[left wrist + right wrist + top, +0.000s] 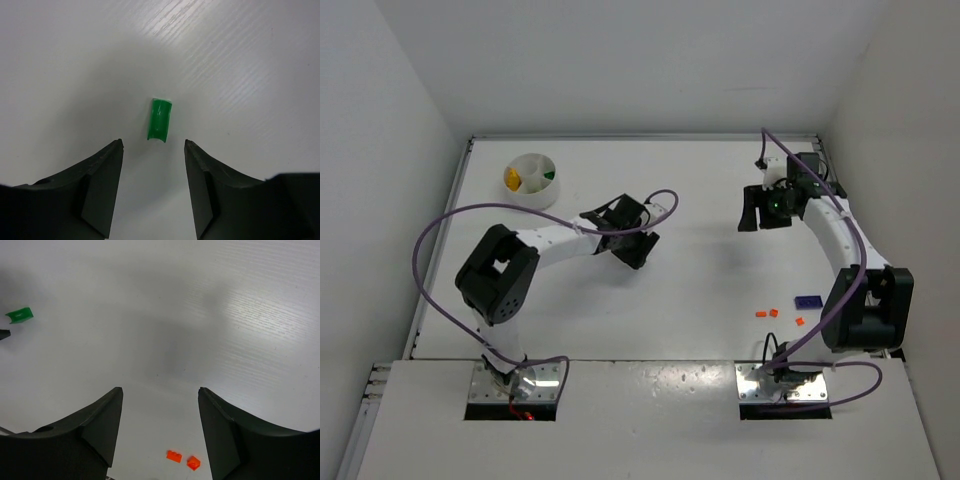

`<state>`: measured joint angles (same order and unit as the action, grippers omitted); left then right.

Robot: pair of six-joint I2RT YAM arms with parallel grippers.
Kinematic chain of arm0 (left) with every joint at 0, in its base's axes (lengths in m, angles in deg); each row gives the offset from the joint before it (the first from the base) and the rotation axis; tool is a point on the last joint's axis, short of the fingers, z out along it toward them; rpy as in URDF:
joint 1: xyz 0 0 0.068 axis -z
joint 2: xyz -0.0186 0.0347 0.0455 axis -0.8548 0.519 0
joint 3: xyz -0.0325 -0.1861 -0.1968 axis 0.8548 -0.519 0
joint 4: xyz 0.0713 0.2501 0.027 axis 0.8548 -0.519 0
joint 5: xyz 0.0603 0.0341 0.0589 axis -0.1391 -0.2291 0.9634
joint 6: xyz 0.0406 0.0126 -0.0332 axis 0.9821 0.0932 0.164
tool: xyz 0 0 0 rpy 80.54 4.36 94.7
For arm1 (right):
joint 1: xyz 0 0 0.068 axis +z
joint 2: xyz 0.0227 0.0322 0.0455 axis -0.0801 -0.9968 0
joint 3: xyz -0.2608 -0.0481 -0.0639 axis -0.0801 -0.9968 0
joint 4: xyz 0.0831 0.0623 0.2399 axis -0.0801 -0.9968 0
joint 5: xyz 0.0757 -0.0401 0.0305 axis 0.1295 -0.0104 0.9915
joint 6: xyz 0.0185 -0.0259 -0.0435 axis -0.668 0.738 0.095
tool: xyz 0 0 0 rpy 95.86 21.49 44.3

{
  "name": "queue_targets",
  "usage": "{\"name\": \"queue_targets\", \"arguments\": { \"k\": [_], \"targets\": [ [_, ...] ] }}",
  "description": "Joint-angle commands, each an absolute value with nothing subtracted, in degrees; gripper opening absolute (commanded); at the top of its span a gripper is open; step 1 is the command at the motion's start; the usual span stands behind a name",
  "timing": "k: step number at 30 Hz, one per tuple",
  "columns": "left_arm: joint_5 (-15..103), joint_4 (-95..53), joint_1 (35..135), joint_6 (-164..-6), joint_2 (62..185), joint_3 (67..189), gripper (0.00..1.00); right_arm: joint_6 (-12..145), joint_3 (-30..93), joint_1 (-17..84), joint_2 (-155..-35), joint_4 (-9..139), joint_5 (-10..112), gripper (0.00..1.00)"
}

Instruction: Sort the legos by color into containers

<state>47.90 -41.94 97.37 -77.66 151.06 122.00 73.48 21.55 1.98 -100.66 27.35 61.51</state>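
Observation:
A small green lego lies flat on the white table, just ahead of my left gripper, which is open and empty with its tips either side of the brick's near end. It also shows far left in the right wrist view. In the top view the left gripper hangs over mid-table and hides that brick. My right gripper is open and empty, held above bare table. Three orange legos lie near its base. The white divided dish stands at the back left.
The dish holds yellow pieces and a green piece in separate sections. Near the right arm's base lie three orange legos and a blue lego. White walls enclose the table on three sides.

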Motion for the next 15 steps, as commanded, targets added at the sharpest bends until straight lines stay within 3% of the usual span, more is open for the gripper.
{"name": "queue_targets", "arguments": {
  "k": [1,10,15],
  "targets": [
    [48.2,-40.6,97.8,-76.4,153.2,124.6,0.58,72.8,21.8,1.6,-100.2,27.5,63.4,0.63],
    [45.5,-40.6,97.8,-74.6,155.7,125.7,0.52,72.8,21.8,1.1,-100.8,27.5,64.5,0.63],
    [45.0,-39.5,97.8,-73.3,156.2,125.7,0.4,72.8,21.3,1.1,-101.3,27.5,65.0,0.63]
  ]
}}
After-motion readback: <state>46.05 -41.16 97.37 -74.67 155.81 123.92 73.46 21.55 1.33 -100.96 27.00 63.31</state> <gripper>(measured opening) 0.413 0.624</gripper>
